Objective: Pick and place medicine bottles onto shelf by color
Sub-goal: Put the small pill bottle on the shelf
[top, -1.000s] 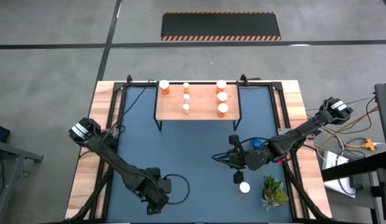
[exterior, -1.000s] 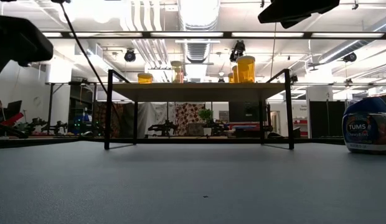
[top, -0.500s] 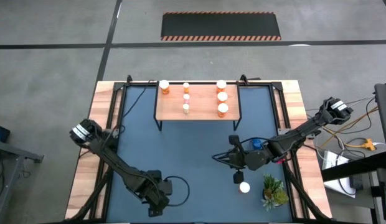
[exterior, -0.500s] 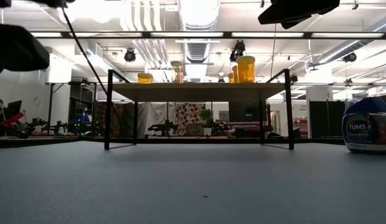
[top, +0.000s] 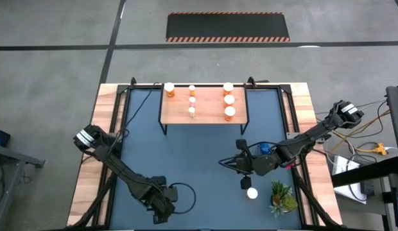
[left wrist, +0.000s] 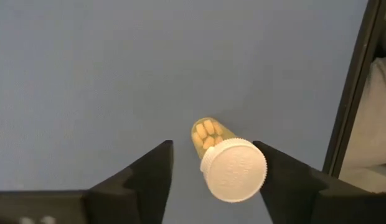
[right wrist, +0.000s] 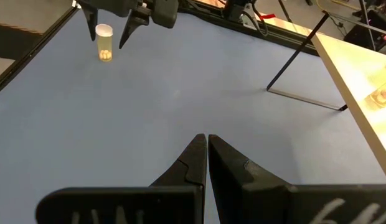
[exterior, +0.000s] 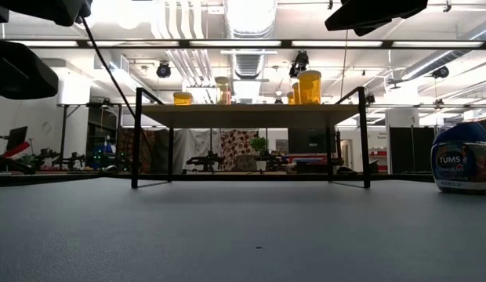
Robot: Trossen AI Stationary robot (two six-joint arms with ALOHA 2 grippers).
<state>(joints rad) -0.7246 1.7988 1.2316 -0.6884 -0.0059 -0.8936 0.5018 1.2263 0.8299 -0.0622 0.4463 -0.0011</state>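
A pale yellow bottle (left wrist: 211,134) with a white cap (left wrist: 234,170) stands upright on the blue mat near the table's near edge. My left gripper (left wrist: 213,163) is open, one finger on either side of the cap, with gaps showing in the right wrist view (right wrist: 104,42); in the high view the left gripper (top: 162,204) hides the bottle. The shelf (top: 202,106) stands by the far edge with several white-capped bottles on it. My right gripper (right wrist: 206,142) is shut and hovers over the mat's middle right (top: 223,162). A blue bottle (exterior: 462,157) stands on the mat.
Another white-capped bottle (top: 251,192) stands near the small green plant (top: 282,196) at the near right. The shelf's thin black legs (right wrist: 302,53) stand on the mat. A black cable loop (top: 183,191) lies beside the left gripper. Open mat (top: 186,154) lies between the shelf and the grippers.
My left arm has shifted a little toward the table's near edge, its gripper staying over the pale yellow bottle. The right arm and the bottles have kept still.
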